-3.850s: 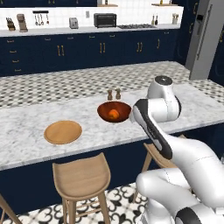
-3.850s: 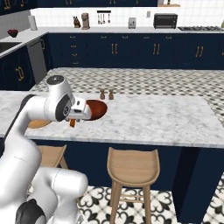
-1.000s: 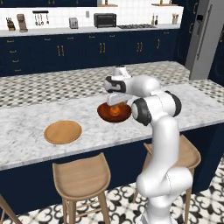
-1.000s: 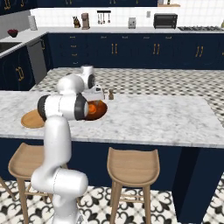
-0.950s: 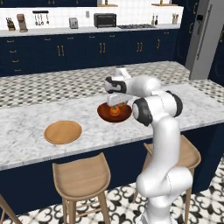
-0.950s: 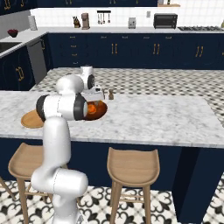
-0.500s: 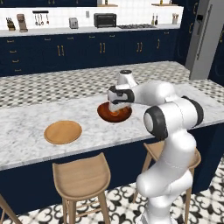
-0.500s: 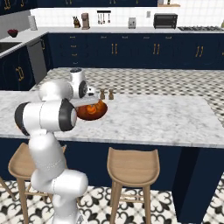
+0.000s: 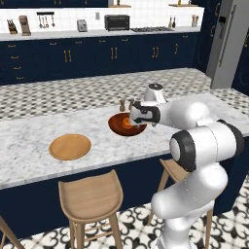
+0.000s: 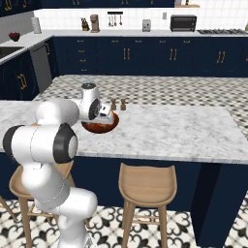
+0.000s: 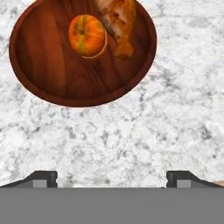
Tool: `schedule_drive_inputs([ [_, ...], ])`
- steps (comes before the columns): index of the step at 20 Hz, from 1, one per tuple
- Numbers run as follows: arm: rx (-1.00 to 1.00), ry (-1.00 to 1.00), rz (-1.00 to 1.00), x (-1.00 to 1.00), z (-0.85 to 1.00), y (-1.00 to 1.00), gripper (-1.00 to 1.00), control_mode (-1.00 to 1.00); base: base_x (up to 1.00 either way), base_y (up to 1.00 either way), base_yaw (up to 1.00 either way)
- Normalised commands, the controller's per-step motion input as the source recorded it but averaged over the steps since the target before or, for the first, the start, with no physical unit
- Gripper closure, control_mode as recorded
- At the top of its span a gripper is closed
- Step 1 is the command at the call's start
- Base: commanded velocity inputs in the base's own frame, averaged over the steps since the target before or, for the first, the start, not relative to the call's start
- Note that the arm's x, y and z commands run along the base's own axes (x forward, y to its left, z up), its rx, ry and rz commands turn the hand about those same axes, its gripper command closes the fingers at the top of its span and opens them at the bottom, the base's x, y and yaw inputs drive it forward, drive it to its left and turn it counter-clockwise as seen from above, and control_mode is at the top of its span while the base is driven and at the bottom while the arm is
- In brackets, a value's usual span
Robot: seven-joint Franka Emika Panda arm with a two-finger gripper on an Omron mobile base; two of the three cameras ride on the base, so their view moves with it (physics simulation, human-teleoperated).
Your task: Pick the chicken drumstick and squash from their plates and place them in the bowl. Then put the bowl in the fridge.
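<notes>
Both food items sit in the bowl: squash near its middle, drumstick touching the squash's side and reaching toward the rim. Bowl stands on the marble worktop, roughly mid-length, closer to the back edge than the stool-side edge, with two small shakers just behind it. Gripper hangs just above the worktop beside the bowl, jaws wide apart, nothing between them; bare marble under the fingertips. In the left base view the hand overlaps the bowl's right rim; whether it touches, cannot tell. Tan plate lies bare on the worktop, well apart from the bowl toward the left end, near the front edge. Fridge stands at the far right, beyond the worktop's right end, doors closed.
</notes>
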Motion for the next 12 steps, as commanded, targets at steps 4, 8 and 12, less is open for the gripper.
schedule_drive_inputs([
  [4, 0.28, 0.17, -0.35, 0.27, 0.02, -0.55, -1.00, -1.00, 0.00, 0.00, 0.00],
  [8, 0.29, 0.20, -0.34, 0.36, -0.07, -0.27, -1.00, -1.00, 0.00, 0.00, 0.00],
  [12, 0.12, 0.11, -0.13, 0.58, -0.26, 0.11, -1.00, -1.00, 0.00, 0.00, 0.00],
])
